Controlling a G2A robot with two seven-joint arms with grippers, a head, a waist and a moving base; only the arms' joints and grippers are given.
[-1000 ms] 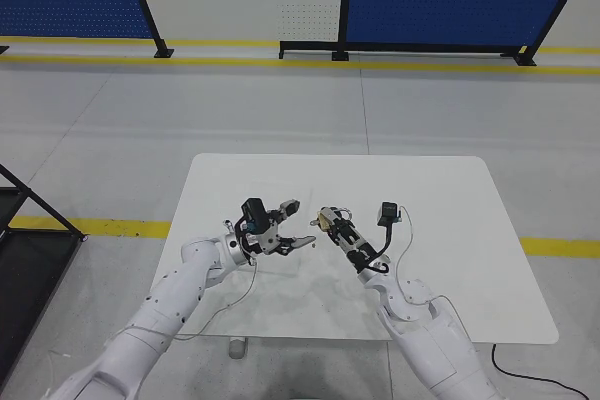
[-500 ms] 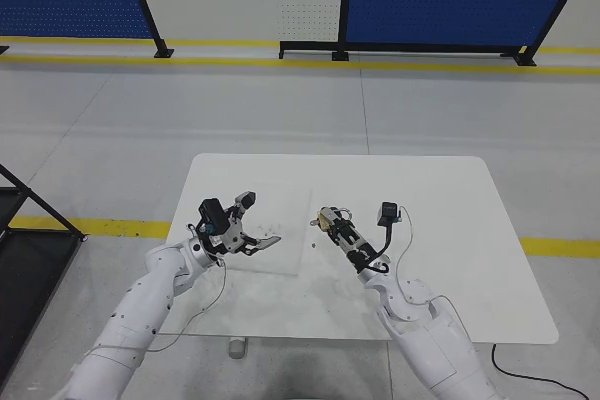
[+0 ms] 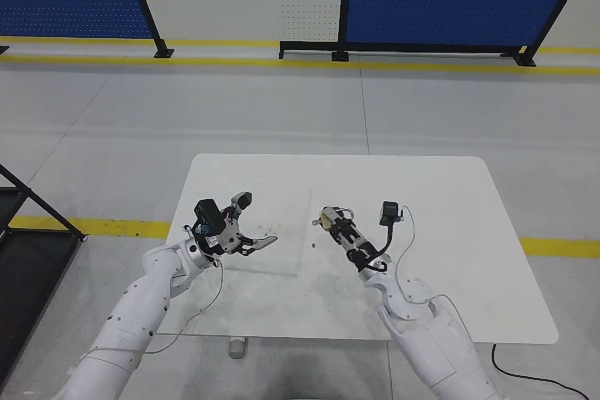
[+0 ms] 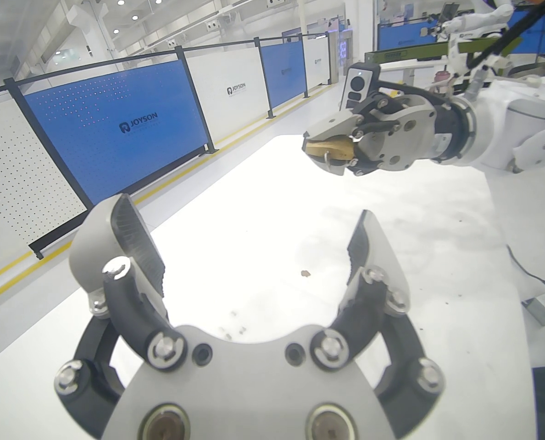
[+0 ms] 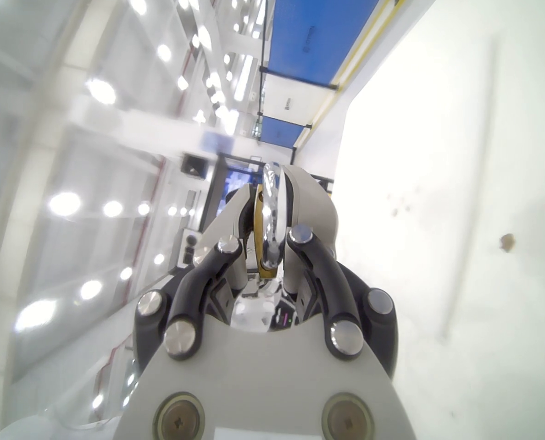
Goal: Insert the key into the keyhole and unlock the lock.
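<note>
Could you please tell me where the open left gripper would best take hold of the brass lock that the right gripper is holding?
Probably the brass end of the lock where the silver key's head sticks out, approached head-on from the left gripper's side. The rest, except the silver shackle on the far side, is covered by the closed fingers, and that end faces the left gripper.

1. Top view: high above both arms, looking down on the whole desk.
2. Left wrist view: close behind left fingers, facing across the desk at right fingers.
3. Right wrist view: tight behind right fingers, rolled sideways, sharing that desk patch.
</note>
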